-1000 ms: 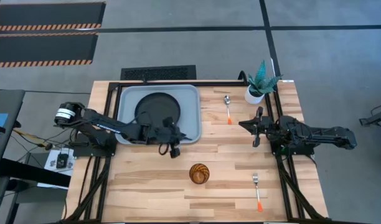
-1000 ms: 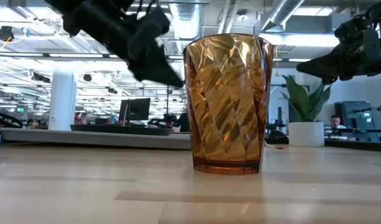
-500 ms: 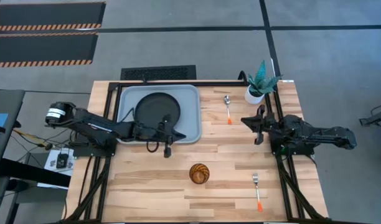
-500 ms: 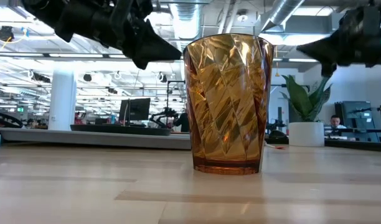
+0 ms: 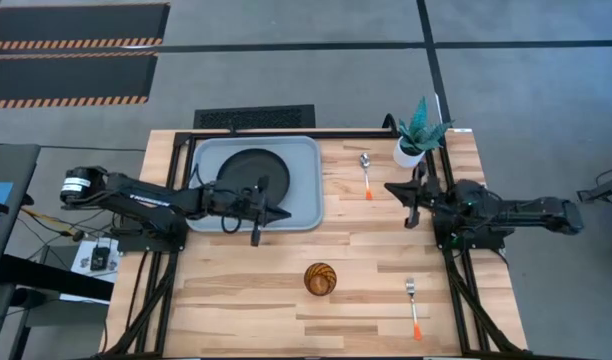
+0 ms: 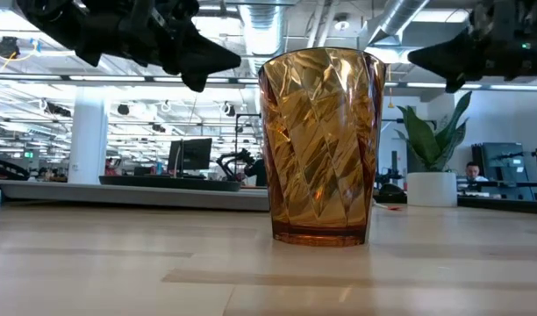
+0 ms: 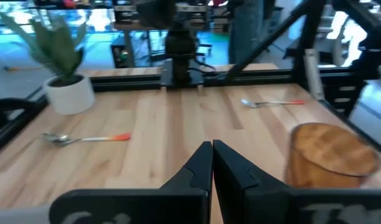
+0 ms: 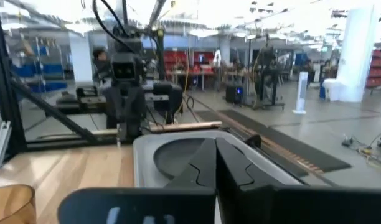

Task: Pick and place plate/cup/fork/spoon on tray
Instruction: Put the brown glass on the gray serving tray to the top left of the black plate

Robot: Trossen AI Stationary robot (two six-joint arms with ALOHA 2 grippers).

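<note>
The black plate (image 5: 254, 177) lies flat in the grey-blue tray (image 5: 306, 165) at the table's far left. The amber cup (image 5: 320, 279) stands upright on the wood near the front middle and fills the low view (image 6: 321, 145). The spoon (image 5: 366, 172) lies flat right of the tray. The fork (image 5: 413, 305) lies flat at the near right. My left gripper (image 5: 284, 213) is shut and empty, raised over the tray's near right corner. My right gripper (image 5: 391, 188) is shut and empty, raised right of the spoon.
A white plant pot (image 5: 408, 152) stands at the far right corner, close to my right arm. Bare wood lies between the tray and the cup. The black frame rail (image 5: 316, 131) runs along the table's far edge.
My left gripper has gone up above the tray's near right corner. My right gripper has gone up a little. The cup, plate, fork and spoon have stayed where they were.
</note>
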